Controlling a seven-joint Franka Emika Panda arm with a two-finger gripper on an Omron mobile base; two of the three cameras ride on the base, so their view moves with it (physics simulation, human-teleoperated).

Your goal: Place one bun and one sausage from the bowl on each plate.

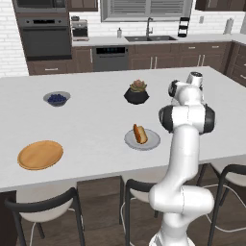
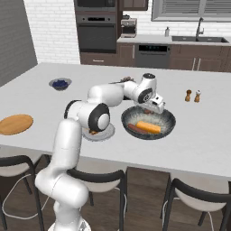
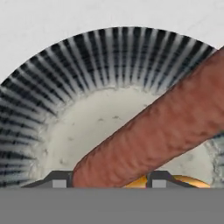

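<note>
Inspector: Tool [image 3: 109, 179] status?
Assessor: Clenched on the sausage [image 3: 153, 140], one end between its tips; the long axis runs diagonally away from it.
Inspector: Beyond?
Assessor: Bun [image 3: 183, 181] just beneath, bowl [image 3: 87, 61] below; orange plate [image 2: 16, 124] well apart across the worktop [image 2: 198, 144].

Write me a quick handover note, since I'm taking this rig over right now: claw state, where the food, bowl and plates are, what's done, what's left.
Claw: down in the dark bowl, closed on a sausage between its fingertips.
Bowl: on the counter right of the grey plate; a bun and a sausage lie in it.
Grey plate: already carries a bun with a sausage.
Wooden plate: far left on the counter, nothing on it.
Done: grey plate served.
Left: carry the gripped sausage to the wooden plate, then the bun from the bowl.
</note>
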